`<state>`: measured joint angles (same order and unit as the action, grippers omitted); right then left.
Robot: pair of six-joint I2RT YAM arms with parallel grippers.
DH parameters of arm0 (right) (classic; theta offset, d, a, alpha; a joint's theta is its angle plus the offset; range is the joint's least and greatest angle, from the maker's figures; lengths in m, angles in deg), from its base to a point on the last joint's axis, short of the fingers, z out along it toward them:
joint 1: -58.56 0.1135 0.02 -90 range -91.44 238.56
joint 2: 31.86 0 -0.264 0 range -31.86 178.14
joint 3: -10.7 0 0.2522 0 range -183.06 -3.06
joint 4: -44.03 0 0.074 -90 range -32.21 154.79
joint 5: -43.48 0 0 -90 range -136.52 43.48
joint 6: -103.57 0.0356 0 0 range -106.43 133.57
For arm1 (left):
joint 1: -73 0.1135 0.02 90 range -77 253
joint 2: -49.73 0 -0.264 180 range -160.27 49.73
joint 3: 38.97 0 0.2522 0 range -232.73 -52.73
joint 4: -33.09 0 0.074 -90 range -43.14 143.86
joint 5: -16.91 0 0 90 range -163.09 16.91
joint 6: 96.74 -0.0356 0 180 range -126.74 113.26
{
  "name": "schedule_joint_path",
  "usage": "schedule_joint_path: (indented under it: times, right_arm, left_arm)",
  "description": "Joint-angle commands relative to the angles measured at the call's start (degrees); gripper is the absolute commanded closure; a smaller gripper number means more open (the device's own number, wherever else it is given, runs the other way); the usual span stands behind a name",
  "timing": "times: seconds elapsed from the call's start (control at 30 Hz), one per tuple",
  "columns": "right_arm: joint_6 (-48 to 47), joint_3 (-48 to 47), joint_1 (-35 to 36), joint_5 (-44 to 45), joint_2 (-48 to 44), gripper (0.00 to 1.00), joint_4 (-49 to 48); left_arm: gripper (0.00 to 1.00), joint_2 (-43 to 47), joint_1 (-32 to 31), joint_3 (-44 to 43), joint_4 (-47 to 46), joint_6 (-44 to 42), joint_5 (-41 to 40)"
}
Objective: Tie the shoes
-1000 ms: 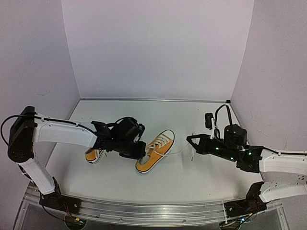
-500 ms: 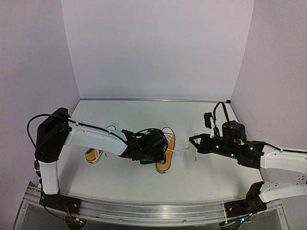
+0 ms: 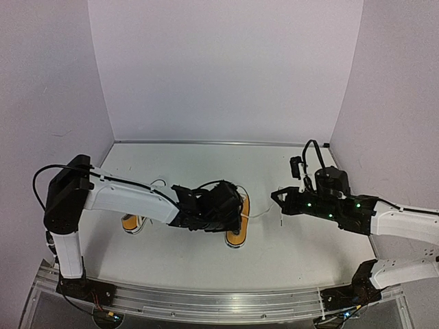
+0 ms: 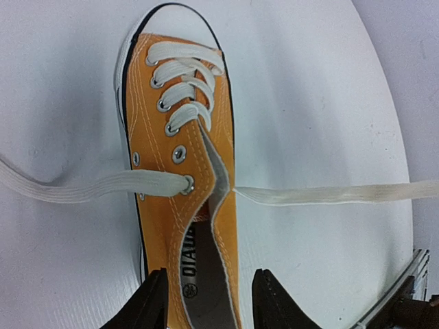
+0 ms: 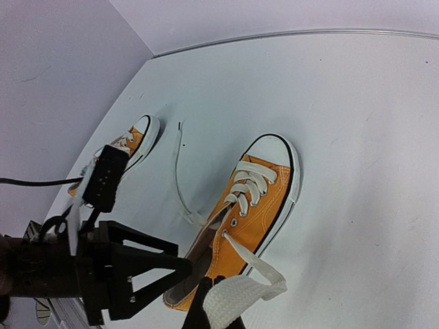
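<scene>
1. Dark block capitals are running lengthwise along the grey insole inside the opening of the shoe (image 4: 175,157), towards its heel end, in the left wrist view. The lettering (image 4: 187,255) is reading roughly "DIA", followed by two more letters that are not coming out clearly.
2. A small round dark emblem (image 4: 190,290) is sitting just next to that lettering on the same insole; its contents are too small to read.
3. In the top and right wrist views the shoe is showing too small for any lettering to be read.

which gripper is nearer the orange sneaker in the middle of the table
Left. The left gripper sits at the sneaker's heel, jaws either side of it; the right gripper is off to its right, holding the lace end.
</scene>
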<state>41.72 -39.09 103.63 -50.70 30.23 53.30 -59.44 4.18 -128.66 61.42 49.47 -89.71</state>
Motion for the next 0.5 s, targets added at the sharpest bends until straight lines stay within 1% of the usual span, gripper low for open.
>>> schedule_joint_path:
  times: [0.0,0.07,0.1,0.17,0.27,0.33,0.37,0.47]
  right_arm:
    - [-2.36,-4.46,-0.87,-0.27,1.39,1.00,1.38]
    - [-2.92,-5.45,-1.38,-0.42,2.24,1.00,2.14]
    - [-3.18,-5.89,-1.67,-0.47,2.77,1.00,2.57]
    - [-3.41,-6.54,-2.26,-0.83,3.46,1.00,3.15]
    - [-3.85,-7.44,-3.22,-1.80,4.64,1.00,4.25]
    - [-4.23,-7.73,-3.63,-2.29,5.12,1.00,4.51]
    - [-4.31,-7.74,-3.90,-2.59,5.14,1.00,5.73]
    - [-4.44,-7.91,-5.06,-3.61,5.11,1.00,7.10]
  left_arm:
    - [0.50,14.33,8.62,5.90,-0.52,-11.83,4.77]
    - [0.46,18.39,14.96,11.96,-4.97,-12.63,11.69]
    - [0.43,19.92,18.16,14.40,-6.06,-13.64,13.77]
    - [0.42,20.13,21.84,15.04,-4.24,-16.40,15.63]
    - [0.43,17.08,23.89,12.24,1.30,-21.43,14.37]
    - [0.44,14.60,24.29,10.33,3.57,-22.92,13.03]
    - [0.48,13.34,24.33,9.95,3.57,-23.23,12.32]
    - [0.55,10.12,24.46,8.60,3.65,-23.73,10.25]
